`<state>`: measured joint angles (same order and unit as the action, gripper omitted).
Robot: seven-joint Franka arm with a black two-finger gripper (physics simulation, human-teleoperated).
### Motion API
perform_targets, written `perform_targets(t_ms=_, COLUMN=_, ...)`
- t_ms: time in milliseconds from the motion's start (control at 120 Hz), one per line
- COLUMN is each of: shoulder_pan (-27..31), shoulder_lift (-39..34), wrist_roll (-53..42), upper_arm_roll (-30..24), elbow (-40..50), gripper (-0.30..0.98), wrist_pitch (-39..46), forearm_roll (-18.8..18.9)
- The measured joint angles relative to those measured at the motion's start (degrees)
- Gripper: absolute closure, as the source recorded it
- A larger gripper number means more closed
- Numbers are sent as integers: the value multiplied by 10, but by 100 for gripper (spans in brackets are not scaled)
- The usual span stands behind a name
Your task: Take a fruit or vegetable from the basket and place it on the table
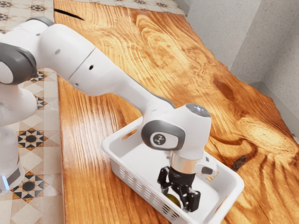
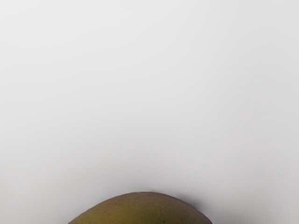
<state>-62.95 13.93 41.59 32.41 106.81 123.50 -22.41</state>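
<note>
The worktop [image 1: 84, 154] ran from the upper left to the lower right of the exterior view. My arm [image 1: 112, 79] crossed it from the upper left. The white basket [image 1: 122, 171] stood on it at lower centre, extending toward the lower right. My end effector [image 1: 177, 201] pointed down inside the basket, near its slotted long wall, in the released state: the fingers stood spread apart. The green-brown fruit [image 1: 173, 201] lay low in the basket, between them; in the wrist view its rounded top showed at the lower edge.

Step in hand, as judged: grasp the fruit.

1. Centre the fruit between both fingers before closing; its curved top would shed a high grip.
2. Lower until the pads meet its widest part, stopping short of the basket floor.
3. Close evenly and moderately; a one-sided push could roll the fruit toward the wall.
4. Confirm contact on two sides, then lift straight up above the rim before any sideways travel to the worktop.
</note>
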Motion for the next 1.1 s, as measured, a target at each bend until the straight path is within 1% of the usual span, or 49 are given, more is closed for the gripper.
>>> perform_targets(t_ms=233, shoulder_pan=4, shoulder_lift=11, wrist_roll=0, upper_arm_roll=-1, elbow=0, gripper=8, wrist_pitch=4, forearm_roll=-12)
perform_targets(t_ms=333, shoulder_pan=4, shoulder_lift=12, wrist_roll=1, upper_arm_roll=-1, elbow=0, gripper=15, wrist_pitch=4, forearm_roll=-12)
perform_targets(t_ms=408, shoulder_pan=4, shoulder_lift=9, wrist_roll=1, upper_arm_roll=-1, elbow=0, gripper=25, wrist_pitch=5, forearm_roll=-11)
perform_targets(t_ms=533, shoulder_pan=4, shoulder_lift=6, wrist_roll=3, upper_arm_roll=-1, elbow=0, gripper=37, wrist_pitch=5, forearm_roll=-9)
perform_targets(t_ms=667, shoulder_pan=4, shoulder_lift=6, wrist_roll=5, upper_arm_roll=0, elbow=0, gripper=41, wrist_pitch=5, forearm_roll=-8)
perform_targets(t_ms=767, shoulder_pan=3, shoulder_lift=-5, wrist_roll=6, upper_arm_roll=2, elbow=-2, gripper=42, wrist_pitch=5, forearm_roll=-7)
perform_targets(t_ms=883, shoulder_pan=2, shoulder_lift=-34, wrist_roll=9, upper_arm_roll=4, elbow=-5, gripper=43, wrist_pitch=5, forearm_roll=9)
perform_targets(t_ms=1008, shoulder_pan=-1, shoulder_lift=-70, wrist_roll=15, upper_arm_roll=7, elbow=-21, gripper=43, wrist_pitch=4, forearm_roll=41)
perform_targets(t_ms=1100, shoulder_pan=-12, shoulder_lift=-83, wrist_roll=19, upper_arm_roll=6, elbow=-46, gripper=43, wrist_pitch=4, forearm_roll=62)
